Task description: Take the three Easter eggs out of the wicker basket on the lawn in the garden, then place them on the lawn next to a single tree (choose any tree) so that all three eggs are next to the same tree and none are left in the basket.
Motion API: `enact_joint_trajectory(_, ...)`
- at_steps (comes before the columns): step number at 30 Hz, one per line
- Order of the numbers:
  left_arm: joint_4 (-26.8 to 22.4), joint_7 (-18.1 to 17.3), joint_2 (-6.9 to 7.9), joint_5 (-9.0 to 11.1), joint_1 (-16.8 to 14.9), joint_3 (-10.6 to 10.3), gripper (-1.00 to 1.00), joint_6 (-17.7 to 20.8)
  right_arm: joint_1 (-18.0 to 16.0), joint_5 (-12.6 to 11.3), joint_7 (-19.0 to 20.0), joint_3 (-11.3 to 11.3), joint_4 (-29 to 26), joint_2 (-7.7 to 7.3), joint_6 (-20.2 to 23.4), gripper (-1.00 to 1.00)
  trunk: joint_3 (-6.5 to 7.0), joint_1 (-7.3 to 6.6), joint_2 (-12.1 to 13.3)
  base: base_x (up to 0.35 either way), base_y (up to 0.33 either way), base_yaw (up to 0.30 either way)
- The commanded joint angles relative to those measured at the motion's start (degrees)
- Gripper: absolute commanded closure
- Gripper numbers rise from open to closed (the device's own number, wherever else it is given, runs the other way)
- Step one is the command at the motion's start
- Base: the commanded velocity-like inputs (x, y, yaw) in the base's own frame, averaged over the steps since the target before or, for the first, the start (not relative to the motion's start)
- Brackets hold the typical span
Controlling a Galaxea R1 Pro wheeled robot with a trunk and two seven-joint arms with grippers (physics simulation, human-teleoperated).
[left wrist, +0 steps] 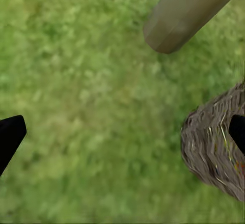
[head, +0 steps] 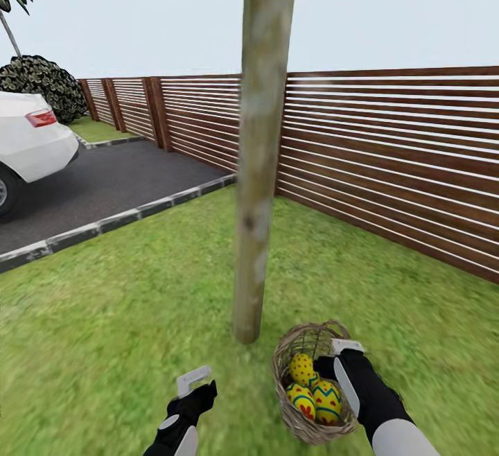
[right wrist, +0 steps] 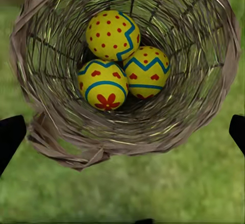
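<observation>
Head view: the wicker basket (head: 313, 387) sits on the lawn (head: 118, 317) just beside the foot of the tree (head: 260, 158), at about 4 o'clock from the trunk base. All three Easter eggs (head: 313, 390) still lie in it, touching one another. The right pincer (head: 337, 362) hangs at the basket's rim on its 2 o'clock side, while the left pincer (head: 194, 381) hovers over bare grass at about 8 o'clock from the trunk, well apart from the basket.

Right wrist view: the eggs (right wrist: 120, 60) cluster at the bottom of the basket (right wrist: 61, 137), one dotted, one zigzag-banded, one with a flower mark. The two dark fingertips (right wrist: 10, 134) stand wide apart, nothing between them. Left wrist view: the fingertips (left wrist: 10, 134) are likewise spread, over grass, with the trunk base (left wrist: 178, 25) and the basket wall (left wrist: 212, 142) nearby.

Step in hand, as judged: first egg not yet lifted. A good approach is to lower the right pincer straight down the basket's axis, centre on the uppermost, least crowded egg, and close gently across its narrow width, since a smooth round shell may squirt sideways. Keep the fingers clear of the weave so the basket is not dragged.

Surroundings: open grass, a slatted wooden fence (head: 388, 151) behind, a paved driveway (head: 104, 186) and a white car (head: 31, 144) at 10 o'clock.
</observation>
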Motion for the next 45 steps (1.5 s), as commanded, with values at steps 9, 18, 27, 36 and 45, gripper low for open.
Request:
enact_joint_trajectory(9, -0.17, 0.43, 0.06, 0.34, -0.02, -0.37, -1.00, 0.19, -0.03, -0.13, -0.24, -0.12, 3.67, 0.29, 0.17, -1.00, -0.06, 0.02, -0.03, 0.085, 0.148, 0.000)
enact_joint_trajectory(18, -0.20, 0.72, 0.09, 0.33, -0.02, -0.33, -1.00, 0.33, -0.05, -0.12, -0.23, -0.08, 4.23, 0.17, 0.23, -1.00, -1.31, 1.55, -2.84, 0.006, 0.011, 0.000)
enact_joint_trajectory(27, -6.39, 2.00, -0.09, 0.63, -0.02, -0.09, -1.00, 8.65, -0.05, -0.08, -0.23, -0.08, 4.26, 0.15, 0.24, -1.00, -2.93, 3.53, -6.45, 0.000, 0.000, 0.000)
enact_joint_trajectory(36, -9.34, 6.06, -0.09, 1.68, -0.02, 0.12, -1.00, 13.28, -0.05, -0.07, -0.23, -0.14, 4.26, 0.08, 0.11, -1.00, -4.54, 5.51, -10.06, 0.000, 0.000, 0.000)
enact_joint_trajectory(45, -9.49, 6.56, -0.02, 1.86, -0.02, 0.13, -1.00, 13.46, -0.05, -0.06, -0.23, -0.17, 4.26, 0.08, -0.10, -1.00, -6.16, 7.48, -13.67, 0.000, 0.000, 0.000)
